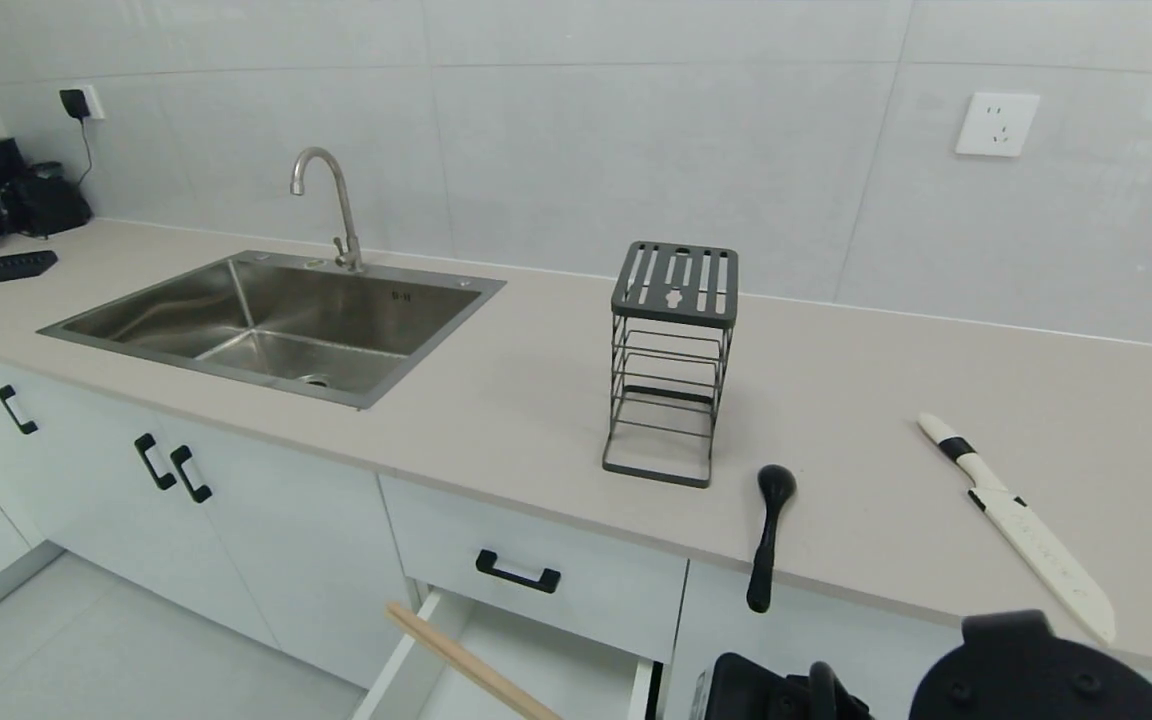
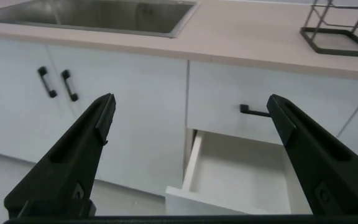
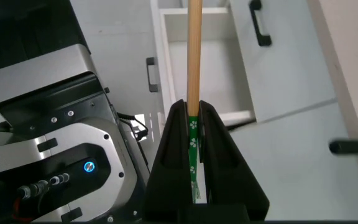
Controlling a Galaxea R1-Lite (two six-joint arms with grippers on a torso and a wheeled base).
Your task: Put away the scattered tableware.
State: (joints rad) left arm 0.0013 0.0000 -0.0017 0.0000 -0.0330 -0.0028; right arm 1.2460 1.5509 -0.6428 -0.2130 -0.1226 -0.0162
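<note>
Grips slim round wooden chopstick [image 3: 194, 56] in right end effector [image 3: 194, 107] over open white drawer [image 2: 241, 177]. Spreads left end effector [image 2: 191, 99] wide, facing drawer. Has matte black spoon [image 1: 768, 535] overhanging desk [image 1: 536, 400] edge right of drawer, flat white knife [image 1: 1021, 525] farther right.

I have my left gripper [image 2: 191, 99] with its fingers [image 2: 79, 155] spread wide, and my right gripper [image 3: 192, 111] with its fingers [image 3: 225, 155] pinched on a chopstick [image 3: 194, 50].

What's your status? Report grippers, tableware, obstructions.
Left gripper open, facing open drawer. Right gripper shut on chopstick, tip over it. Black spoon and white knife on counter. Nothing blocking drawer.
</note>
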